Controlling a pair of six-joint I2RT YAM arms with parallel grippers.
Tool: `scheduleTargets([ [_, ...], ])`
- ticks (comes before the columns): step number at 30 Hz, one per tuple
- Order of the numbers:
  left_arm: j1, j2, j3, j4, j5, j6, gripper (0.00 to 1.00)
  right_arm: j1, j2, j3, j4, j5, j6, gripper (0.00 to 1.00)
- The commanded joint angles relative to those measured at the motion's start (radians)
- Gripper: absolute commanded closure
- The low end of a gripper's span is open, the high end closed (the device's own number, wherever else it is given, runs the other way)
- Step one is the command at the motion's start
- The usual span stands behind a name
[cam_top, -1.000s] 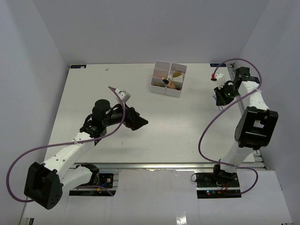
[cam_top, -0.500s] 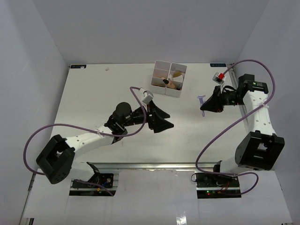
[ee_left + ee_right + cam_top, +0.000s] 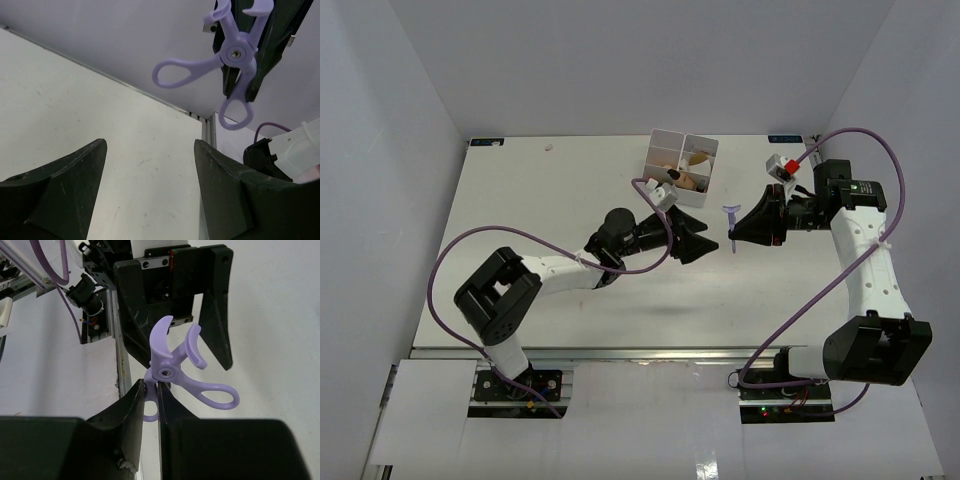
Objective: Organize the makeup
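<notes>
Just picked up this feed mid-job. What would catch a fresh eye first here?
The lavender eyelash curler is held in mid-air over the middle of the table, pinched by a handle in the shut right end effector. Facing it, the left end effector hangs with jaws wide and nothing between them. At the table's far edge stands the white compartment box, with a few cosmetics inside.

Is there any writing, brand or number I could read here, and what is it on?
No text can be read.
The purple eyelash curler: no print shows.
The white box: no label shows.
The dark corner strips: too small to read.
</notes>
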Motion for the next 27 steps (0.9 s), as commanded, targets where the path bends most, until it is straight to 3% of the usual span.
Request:
scheduleTargets([
  [1,-0.011,-0.021,0.046,0.08,-0.03,0.144,0.19,0.024,-0.069,-0.006,0.011,-0.078,0.02,0.82],
  [10,-0.013,0.002,0.045,0.134,0.001,0.204,0.2,0.04,-0.113,-0.073,0.096,-0.09,0.09,0.82],
  [20,-0.061,0.024,-0.001,0.256,-0.128,0.239,0.22,0.043,-0.138,-0.111,0.245,-0.176,0.252,0.82],
  [27,-0.069,-0.165,-0.223,0.211,-0.185,0.227,0.22,0.045,-0.156,-0.068,0.307,-0.086,0.288,0.83],
])
